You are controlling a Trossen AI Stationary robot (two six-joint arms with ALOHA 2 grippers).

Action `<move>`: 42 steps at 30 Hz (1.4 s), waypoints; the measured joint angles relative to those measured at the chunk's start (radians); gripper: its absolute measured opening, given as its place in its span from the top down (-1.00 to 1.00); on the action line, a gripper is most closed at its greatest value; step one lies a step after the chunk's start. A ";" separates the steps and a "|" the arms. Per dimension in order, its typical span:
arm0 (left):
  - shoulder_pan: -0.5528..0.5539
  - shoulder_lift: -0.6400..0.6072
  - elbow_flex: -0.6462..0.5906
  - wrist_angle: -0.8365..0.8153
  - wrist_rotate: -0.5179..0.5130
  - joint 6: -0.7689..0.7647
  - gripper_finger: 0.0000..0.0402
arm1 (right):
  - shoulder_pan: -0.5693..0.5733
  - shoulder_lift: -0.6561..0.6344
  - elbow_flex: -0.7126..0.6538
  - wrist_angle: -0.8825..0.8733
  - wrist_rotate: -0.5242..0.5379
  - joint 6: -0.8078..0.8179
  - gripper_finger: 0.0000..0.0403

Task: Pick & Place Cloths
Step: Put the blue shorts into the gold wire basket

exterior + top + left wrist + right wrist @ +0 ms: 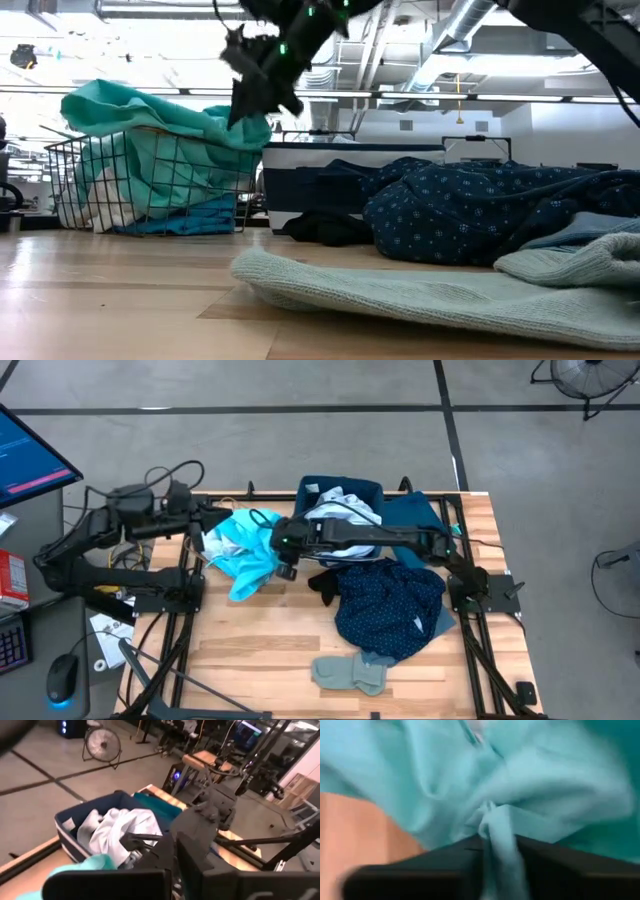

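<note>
A bright turquoise cloth (242, 550) fills the brown wire basket (55, 160) at the table's far left and spills over its near side. My right gripper (285, 567) reaches across from the right and is shut on this cloth (560, 785). A pale white-blue cloth (345, 510) lies in the dark blue bin (372, 487) at the far edge. A navy dotted cloth (390, 605), a black cloth (325, 586) and a grey-green cloth (350, 672) lie on the table. My left gripper (173, 867) is shut on nothing, drawn back at the far left (205, 512). My right gripper pinches a bunched fold of the turquoise cloth (492, 827) between its two fingers. It comes slanting down from the table's right side. The rest of the cloth spreads out beyond the fingers, over the basket.
The grey-green cloth (430, 295) lies close to the near edge. The navy dotted cloth (470, 215) is heaped in front of the bin (300, 190). Bare wood (250, 650) lies at the near left. A monitor (30, 460) and a mouse (62, 678) sit off the table's left.
</note>
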 joint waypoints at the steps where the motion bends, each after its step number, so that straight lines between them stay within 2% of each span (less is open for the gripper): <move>1: 0.000 0.000 0.011 0.000 -0.002 0.009 0.99 | 0.006 -0.003 0.020 0.015 0.000 -0.016 0.86; 9: 0.000 -0.001 0.073 0.007 -0.125 0.044 1.00 | -0.016 0.006 0.217 0.158 -0.006 -0.100 0.97; 15: 0.001 -0.001 0.082 0.015 -0.158 0.045 1.00 | -0.062 0.047 0.198 0.302 -0.067 -0.091 0.99; 19: 0.001 0.009 0.081 0.014 -0.164 0.067 1.00 | -0.080 0.130 0.195 0.297 -0.129 -0.089 0.99; 22: 0.001 0.023 0.081 0.013 -0.165 0.044 1.00 | -0.070 0.197 0.194 0.266 -0.129 -0.095 0.99; 26: 0.001 0.028 0.081 -0.028 -0.203 0.053 1.00 | -0.052 0.216 0.193 0.185 -0.133 -0.176 0.95; 30: 0.001 0.030 0.076 -0.128 -0.356 0.102 1.00 | -0.043 0.147 0.193 0.137 -0.128 -0.197 0.80; 32: 0.001 0.032 0.057 -0.132 -0.395 0.116 1.00 | -0.036 0.083 0.193 0.142 -0.125 -0.222 0.69; 37: 0.001 0.052 -0.033 -0.131 -0.398 0.282 0.95 | -0.016 -0.054 0.197 0.144 -0.104 -0.219 0.32; 42: 0.002 0.119 -0.169 -0.098 -0.330 0.359 0.67 | 0.014 -0.143 0.195 0.114 -0.067 -0.225 -0.08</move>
